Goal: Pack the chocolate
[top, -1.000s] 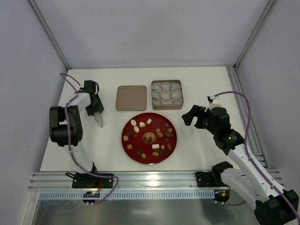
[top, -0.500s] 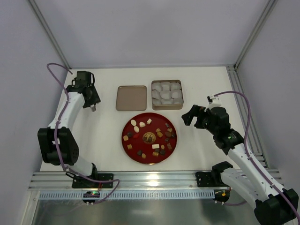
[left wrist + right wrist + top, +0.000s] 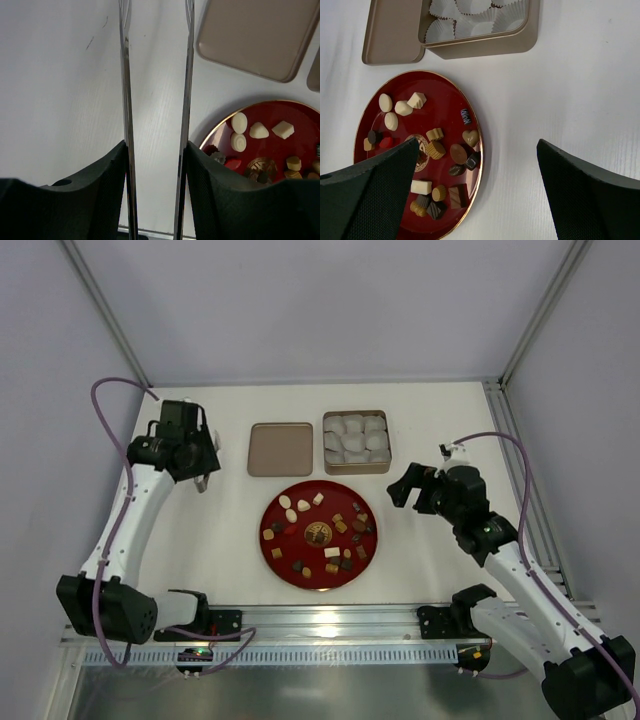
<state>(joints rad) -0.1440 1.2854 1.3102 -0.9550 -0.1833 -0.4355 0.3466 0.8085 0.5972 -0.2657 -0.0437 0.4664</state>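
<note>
Several chocolates (image 3: 340, 525), dark, tan and white, lie spread on a round red plate (image 3: 318, 508) at the table's middle. They also show in the right wrist view (image 3: 458, 153) and the left wrist view (image 3: 239, 122). My left gripper (image 3: 201, 480), with long thin metal blades, is open and empty over bare table, left of the plate and the lid (image 3: 156, 75). My right gripper (image 3: 405, 488) hovers right of the plate, wide open and empty (image 3: 480, 200).
A gold square tin (image 3: 356, 468) holding white crinkled paper cups (image 3: 356, 438) stands behind the plate. Its flat lid (image 3: 280, 448) lies to its left. Enclosure walls stand on the left, right and back. An aluminium rail runs along the near edge.
My left arm has risen well above the table at the left. The right arm, plate and tin have not moved.
</note>
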